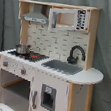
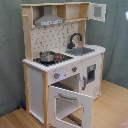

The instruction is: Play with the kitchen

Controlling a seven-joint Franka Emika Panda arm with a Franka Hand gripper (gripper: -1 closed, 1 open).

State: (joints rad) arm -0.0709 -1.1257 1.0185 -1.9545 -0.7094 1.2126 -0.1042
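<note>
Standing open: oven door [image 2: 71,106], swung out below the stove [image 2: 62,58] of the kitchen [image 2: 35,85]
Pot [image 2: 46,56]: set on stove
Gripper [image 2: 125,15]: grip state cannot be told

One kitchen [image 1: 50,66] was counted, with one faucet [image 1: 75,53], one sink [image 2: 83,50], one pot [image 2: 46,56] and one hood [image 2: 48,20].

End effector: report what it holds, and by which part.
Cannot be told; the end effector's grip shows in neither exterior view, and the kitchen stands untouched.
</note>
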